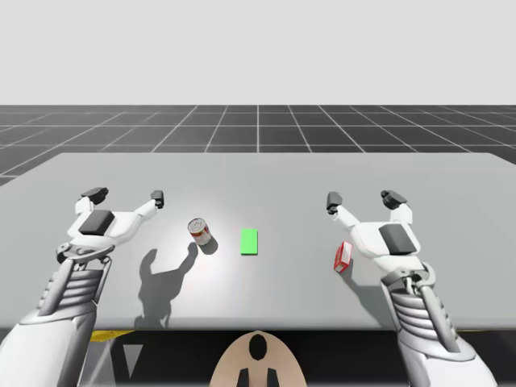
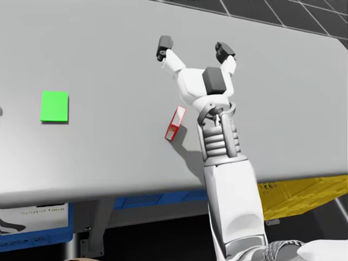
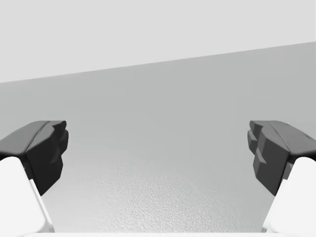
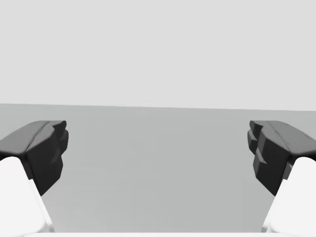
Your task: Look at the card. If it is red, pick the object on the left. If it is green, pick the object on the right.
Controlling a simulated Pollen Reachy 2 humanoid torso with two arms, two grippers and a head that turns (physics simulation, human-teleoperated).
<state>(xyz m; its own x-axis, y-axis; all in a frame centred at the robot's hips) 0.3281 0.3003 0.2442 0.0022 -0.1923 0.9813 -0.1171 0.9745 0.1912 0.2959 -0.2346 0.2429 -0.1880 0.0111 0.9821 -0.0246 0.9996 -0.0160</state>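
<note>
A green card (image 1: 249, 241) (image 2: 54, 106) lies flat in the middle of the grey table (image 1: 258, 173). To its left stands a small red and white can (image 1: 200, 231). To its right lies a small red box (image 1: 343, 256) (image 2: 175, 123), tipped on its side. My right gripper (image 1: 360, 198) (image 2: 192, 49) is open, above the table just beyond the red box, with the wrist right beside the box. My left gripper (image 1: 125, 194) is open too, to the left of the can. Bare table lies between the fingers in both wrist views (image 3: 158, 148) (image 4: 158, 148).
Under the table's near edge, the head view shows a blue crate (image 2: 38, 223) and a yellow crate (image 2: 304, 193). A dark gridded floor (image 1: 258, 125) stretches beyond the table's far edge.
</note>
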